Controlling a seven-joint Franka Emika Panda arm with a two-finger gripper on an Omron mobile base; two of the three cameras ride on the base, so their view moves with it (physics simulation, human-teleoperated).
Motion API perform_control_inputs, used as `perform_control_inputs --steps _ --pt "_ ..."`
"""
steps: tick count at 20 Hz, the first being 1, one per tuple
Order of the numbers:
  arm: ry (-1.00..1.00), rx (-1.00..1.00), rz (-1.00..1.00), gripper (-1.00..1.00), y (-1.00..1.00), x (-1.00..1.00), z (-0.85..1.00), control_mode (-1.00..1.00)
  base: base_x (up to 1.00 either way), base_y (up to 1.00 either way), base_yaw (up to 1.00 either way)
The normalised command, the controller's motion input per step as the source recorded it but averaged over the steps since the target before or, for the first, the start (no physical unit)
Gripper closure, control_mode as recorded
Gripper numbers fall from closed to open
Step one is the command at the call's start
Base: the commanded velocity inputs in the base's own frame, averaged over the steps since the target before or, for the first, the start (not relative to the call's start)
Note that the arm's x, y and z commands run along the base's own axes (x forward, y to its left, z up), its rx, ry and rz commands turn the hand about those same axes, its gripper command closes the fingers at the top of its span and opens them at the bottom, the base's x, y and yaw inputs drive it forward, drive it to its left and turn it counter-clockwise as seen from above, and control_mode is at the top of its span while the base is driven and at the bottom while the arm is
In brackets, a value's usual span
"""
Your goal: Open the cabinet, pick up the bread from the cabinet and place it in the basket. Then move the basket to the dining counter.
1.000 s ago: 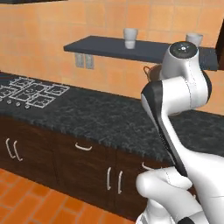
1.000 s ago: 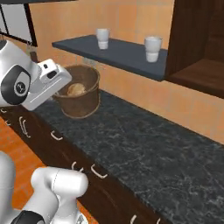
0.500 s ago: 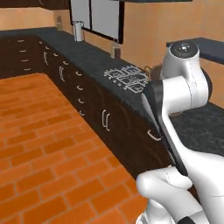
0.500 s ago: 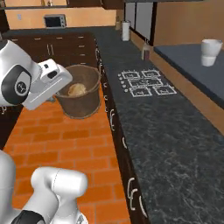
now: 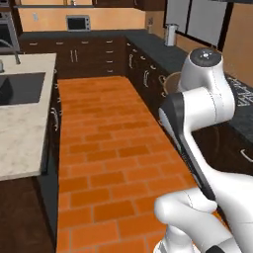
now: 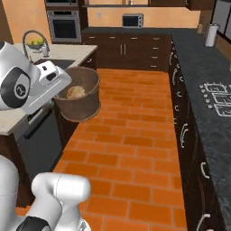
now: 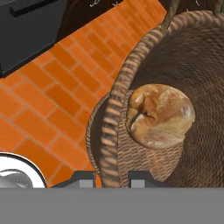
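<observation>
On your far left in the left base view sits the dining counter (image 5: 24,128), pale speckled stone with a dark sink (image 5: 17,88) cut into it and a curved faucet (image 5: 11,49) at its back edge. An orange brick floor (image 5: 106,148) runs between that island and the dark lower cabinets (image 5: 143,79) along the right wall.

From the right base view, you see the same counter (image 6: 13,119) at the left edge, with the arm's hand just in front of it. The gripper (image 6: 57,91) holds the basket (image 6: 79,101) up in the air, over the brick floor and just beside the counter's corner, not resting on it. The bread (image 6: 76,92) lies inside the basket, a golden roll against the woven wall.

In the hand view, your fingers (image 7: 83,178) stand nearly closed, one on each side of the basket (image 7: 175,65) rim, which passes straight between them. They appear to pinch the wicker edge, though the contact itself is cropped at the bottom, so take the exact touch as likely rather than certain. The bread (image 7: 159,114) rests in the bottom of the basket, just beyond the rim you hold.

Further right, the black marbled counter (image 6: 212,108) carries a stove top (image 6: 219,97).
</observation>
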Motion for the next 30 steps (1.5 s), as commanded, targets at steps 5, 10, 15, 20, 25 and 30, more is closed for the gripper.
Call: perform_control_inputs --steps 5,10,15,20,25,30 --pt "0.0 0.0 0.0 1.0 0.0 0.0 0.0 1.0 0.29 1.0 0.3" --pt "0.0 0.0 0.0 1.0 0.0 0.0 0.0 1.0 0.25 1.0 0.18" --pt "0.0 0.0 0.0 1.0 0.0 0.0 0.0 1.0 0.39 1.0 0.0" --pt "0.0 0.0 0.0 1.0 0.0 0.0 0.0 1.0 0.36 1.0 0.0" --pt "0.0 0.0 0.0 1.0 0.0 0.0 0.0 1.0 0.37 1.0 -0.02" --pt "0.0 0.0 0.0 1.0 0.0 0.0 0.0 1.0 0.38 1.0 -0.04"
